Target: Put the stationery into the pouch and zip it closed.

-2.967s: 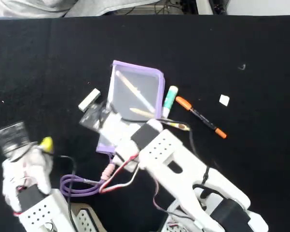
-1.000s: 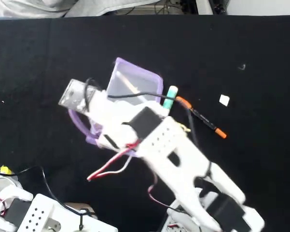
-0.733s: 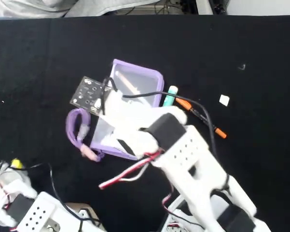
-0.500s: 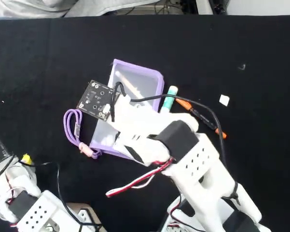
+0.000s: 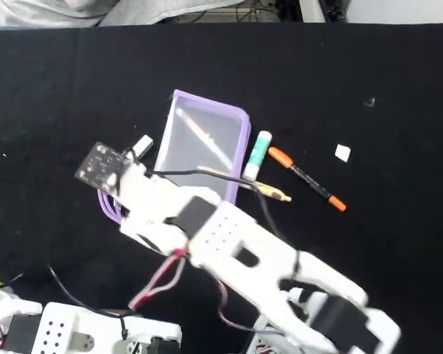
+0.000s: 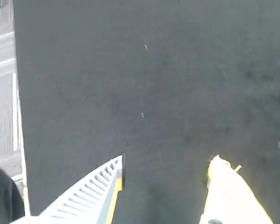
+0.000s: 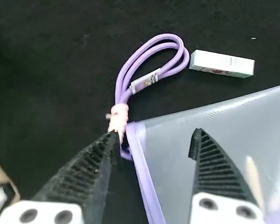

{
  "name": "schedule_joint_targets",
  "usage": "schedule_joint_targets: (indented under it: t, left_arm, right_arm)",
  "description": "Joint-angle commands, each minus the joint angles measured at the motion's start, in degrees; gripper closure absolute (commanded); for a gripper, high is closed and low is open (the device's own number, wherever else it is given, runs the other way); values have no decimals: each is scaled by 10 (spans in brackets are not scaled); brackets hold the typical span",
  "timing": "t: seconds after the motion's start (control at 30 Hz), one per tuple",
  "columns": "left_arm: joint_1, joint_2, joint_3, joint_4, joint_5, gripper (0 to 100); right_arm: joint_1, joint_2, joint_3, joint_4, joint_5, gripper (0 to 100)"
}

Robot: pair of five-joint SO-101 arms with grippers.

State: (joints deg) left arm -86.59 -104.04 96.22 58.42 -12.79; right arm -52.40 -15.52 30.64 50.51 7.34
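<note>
Left claw gapes wide and empty over bare surface, well left of the pouch. Right claw, spread and gripping nothing, straddles the pouch's corner beside its purple cord. Glue stick and pen lie right of the pouch. Loading looks unfinished; next, probably move the right claw farther left.

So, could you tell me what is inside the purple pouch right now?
Through the clear face of the pouch, one pale stick-shaped item lies diagonally inside. Its near end is covered by the right arm, so anything there is hidden.
</note>
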Motion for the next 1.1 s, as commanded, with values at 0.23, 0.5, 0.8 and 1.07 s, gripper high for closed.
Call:
schedule_joint_targets:
  t: [0.23, 0.5, 0.8, 1.07]
  left_arm:
    - [-3, -4, 11, 46, -18, 712]
    - [-2, -4, 11, 46, -18, 712]
    - [-2, -4, 11, 47, -18, 712]
    - [-2, -4, 11, 58, -18, 712]
  right_arm:
    - [6, 298, -384, 105, -164, 747]
    - [16, 529, -707, 301, -258, 747]
    - [25, 739, -984, 402, -328, 747]
    - [28, 879, -1188, 445, -346, 747]
